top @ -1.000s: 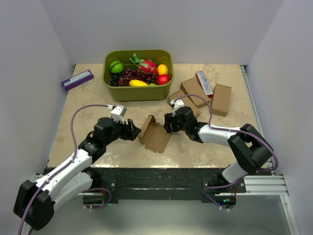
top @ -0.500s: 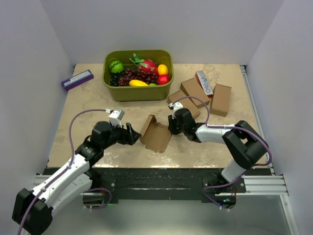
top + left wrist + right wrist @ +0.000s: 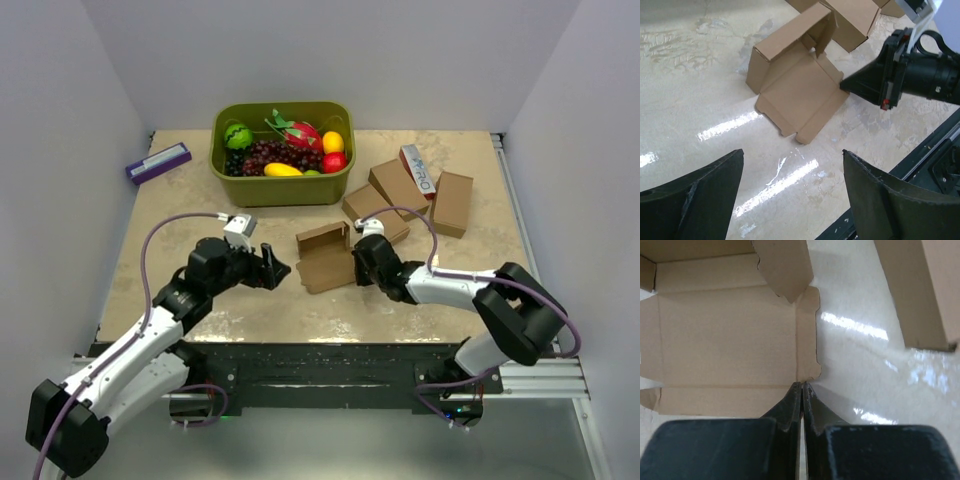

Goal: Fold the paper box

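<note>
Left arm extends forward and to the right, wrist raised. Left gripper (image 3: 275, 268) fingers (image 3: 695, 190) spread wide. Right arm extends to the left, forearm low. Right gripper (image 3: 801, 390) fingers pressed together, tips angled down at the box's edge.

The scene is brightly and evenly lit from overhead, with only soft, short shadows cast, white glare streaks are thrown off the glossy worktop (image 3: 725, 127) in both wrist views, and the near dark fingers (image 3: 690, 195) of the left tool (image 3: 793, 152) are rendered slightly soft.
</note>
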{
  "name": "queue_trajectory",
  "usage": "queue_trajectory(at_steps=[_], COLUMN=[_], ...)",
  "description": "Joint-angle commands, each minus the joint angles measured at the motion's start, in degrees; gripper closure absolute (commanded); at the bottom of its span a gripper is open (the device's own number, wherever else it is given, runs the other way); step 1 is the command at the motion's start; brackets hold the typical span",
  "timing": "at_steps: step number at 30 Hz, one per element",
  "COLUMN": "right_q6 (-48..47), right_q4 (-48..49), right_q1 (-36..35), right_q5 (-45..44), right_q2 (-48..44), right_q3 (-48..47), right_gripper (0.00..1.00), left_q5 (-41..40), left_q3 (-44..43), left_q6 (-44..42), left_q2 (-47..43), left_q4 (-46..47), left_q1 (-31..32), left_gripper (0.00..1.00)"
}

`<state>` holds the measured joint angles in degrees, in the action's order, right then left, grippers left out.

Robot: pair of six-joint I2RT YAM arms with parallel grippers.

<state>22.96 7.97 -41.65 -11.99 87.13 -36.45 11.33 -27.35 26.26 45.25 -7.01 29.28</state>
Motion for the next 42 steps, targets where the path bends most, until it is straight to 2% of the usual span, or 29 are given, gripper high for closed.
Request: queue_trajectory(at_steps=[1, 3, 5, 6, 9, 12, 14, 15, 17, 20, 22, 28, 37, 42], right_q6=[12.0, 17.0, 20.3, 21.1, 22.1, 17.4, 11.4, 9.3, 4.3, -2.8, -6.7, -11.2, -14.9, -16.4], right_q4=[-7.8, -9.4, -9.0, -9.1, -8.8, -8.2, -6.1, -2.3, 1.1, 6.2, 7.8, 13.2, 20.9, 27.4], right_q1=[-6.6, -7.7, -9.5, -10.4, -11.2, -9.8, -6.4, -2.3, 1.1, 3.2, 4.0, 5.0, 5.2, 5.3], right_q5=[-13.1, -12.4, -11.6, -11.3, -10.4, -12.9, -9.4, -6.8, -1.2, 0.8, 1.7, 6.3, 10.3, 11.9], right_q2=[-4.1, -4.9, -6.8, -7.5, -11.7, -17.9, -19.7, -21.0, -21.6, -18.8, -14.1, -6.2, -0.3, 2.1], right_q3=[0.2, 0.7, 1.5, 1.6, 2.2, 2.3, 3.0, 3.6, 4.6, 3.5, 2.1, -0.2, -0.5, 0.4], right_gripper=[0.96, 0.93, 0.79, 0.58, 0.32, 0.24, 0.25, 0.26, 0.32, 0.41, 0.43, 0.40, 0.35, 0.35], left_q5=[0.1, 0.4, 0.4, 0.1, -0.9, -1.1, -1.0, -1.6, -1.9, -3.1, -3.3, -4.7, -5.3, -5.3], left_q3=[-2.7, -2.6, -2.3, -2.1, -1.1, 0.1, 1.2, 1.6, 2.5, 3.2, 4.0, 4.2, 3.5, 3.2], left_q6=[-1.1, -0.2, 0.6, 1.7, 4.3, 7.5, 9.0, 10.5, 11.6, 12.9, 14.3, 15.9, 16.2, 16.5], left_q2=[2.0, 3.6, 4.7, 5.5, 6.6, 7.4, 7.8, 8.3, 8.9, 10.8, 12.1, 15.7, 21.7, 23.7], left_q4=[1.8, 3.8, 6.0, 6.1, 11.5, 15.6, 18.8, 19.8, 21.9, 23.6, 25.0, 29.1, 32.2, 34.2], left_q1=[-0.4, -0.4, -0.4, -0.4, -0.4, -0.4, -0.4, -0.4, -0.4, -0.4, -0.4, -0.5, -1.0, -1.0], left_gripper=[0.15, 0.15, 0.15, 0.14, 0.15, 0.15, 0.16, 0.17, 0.19, 0.21, 0.23, 0.30, 0.38, 0.41])
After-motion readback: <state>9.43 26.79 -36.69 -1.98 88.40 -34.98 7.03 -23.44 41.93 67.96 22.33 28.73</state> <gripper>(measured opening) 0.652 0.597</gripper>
